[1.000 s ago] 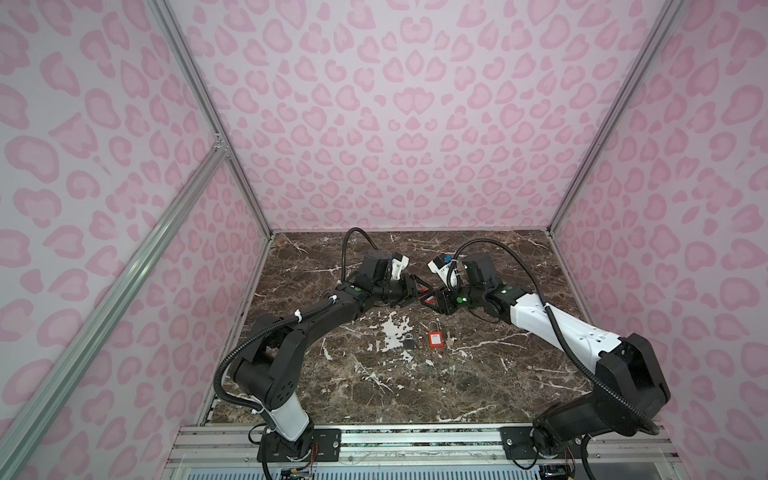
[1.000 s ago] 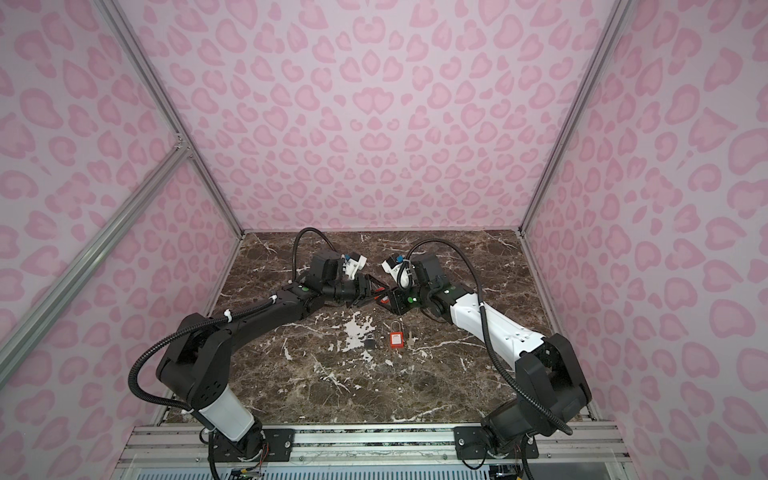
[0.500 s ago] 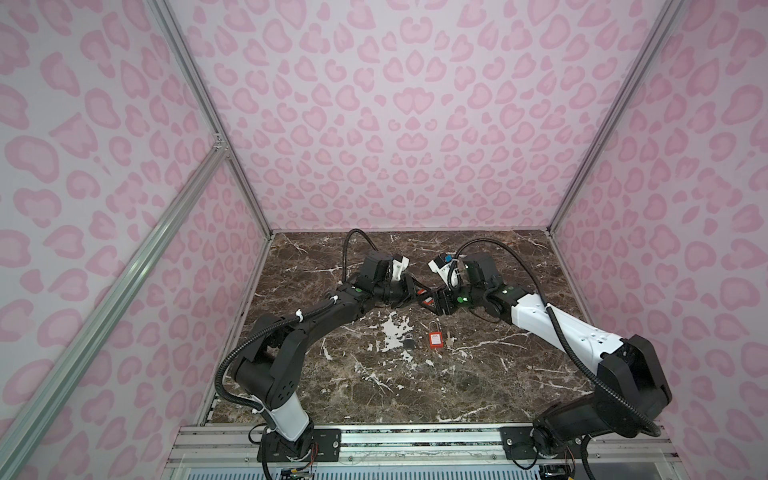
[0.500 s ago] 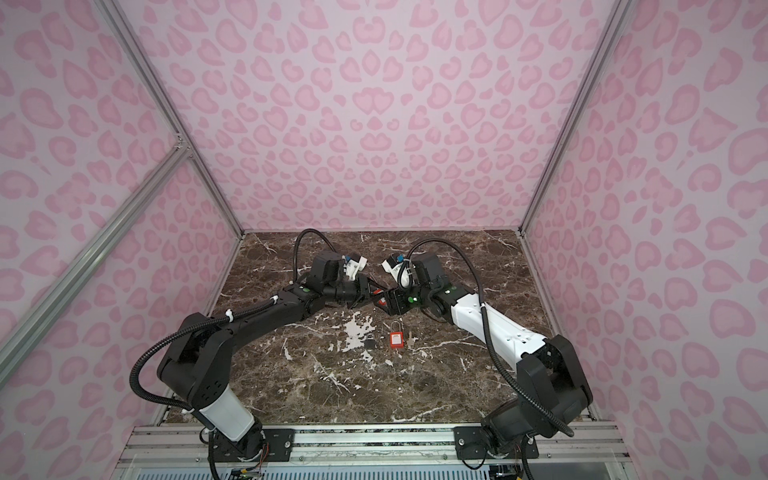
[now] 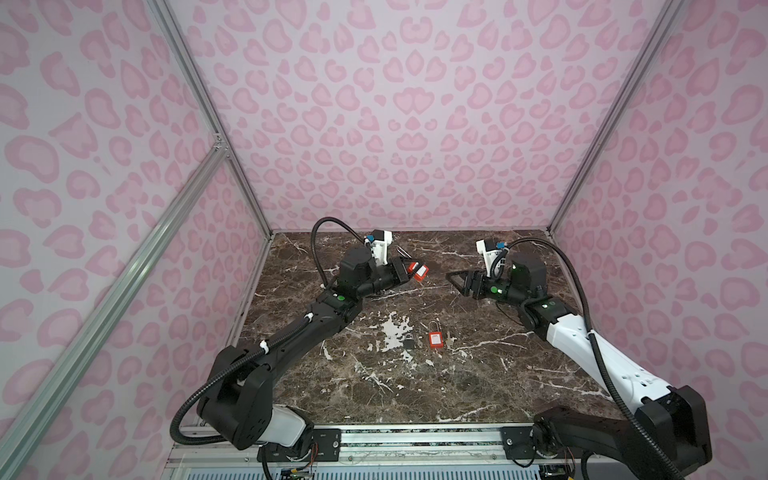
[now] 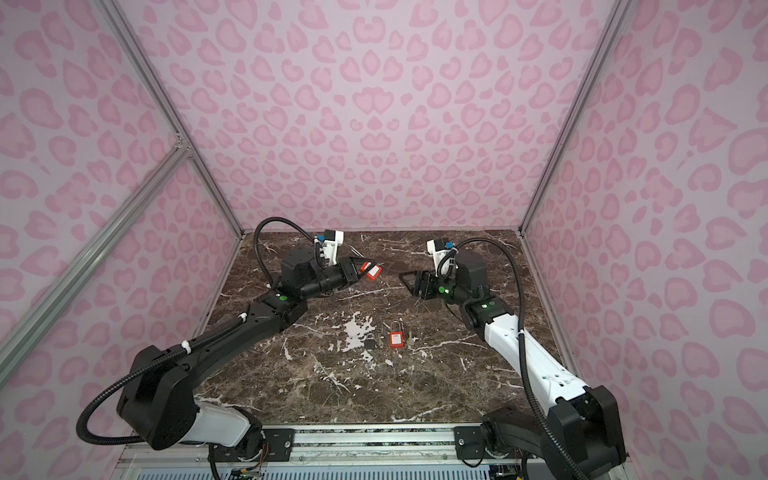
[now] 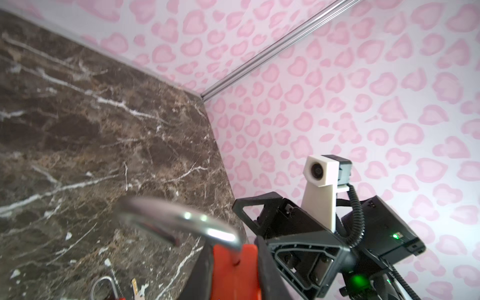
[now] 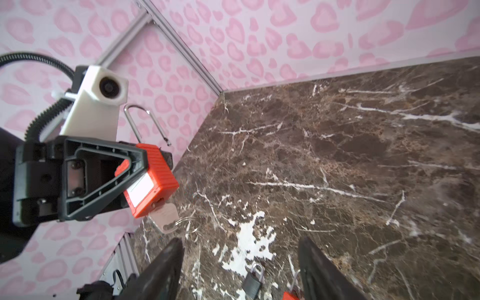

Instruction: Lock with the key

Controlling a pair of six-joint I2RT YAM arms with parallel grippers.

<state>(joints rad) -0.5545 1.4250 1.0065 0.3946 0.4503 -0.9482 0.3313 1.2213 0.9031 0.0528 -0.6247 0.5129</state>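
My left gripper (image 5: 409, 271) is shut on a red padlock (image 5: 419, 272) and holds it above the back of the marble table (image 5: 457, 374). In the right wrist view the padlock (image 8: 153, 179) has its steel shackle (image 8: 145, 124) swung open. A silver key (image 8: 166, 215) with a ring sticks out of its base. The left wrist view shows the red body (image 7: 233, 272) clamped between both jaws. My right gripper (image 5: 454, 280) stands open and empty, a short gap to the right of the padlock and facing it; in its own view the gripper (image 8: 240, 242) holds nothing.
A second red padlock (image 5: 435, 338) and a small black padlock (image 5: 409, 343) lie side by side on the table's middle. Pink patterned walls with aluminium posts close in the left, back and right sides.
The two grippers met at the padlock before. My right gripper has opened, let go and drawn back to the right. The left gripper has tightened on the padlock and moved up.
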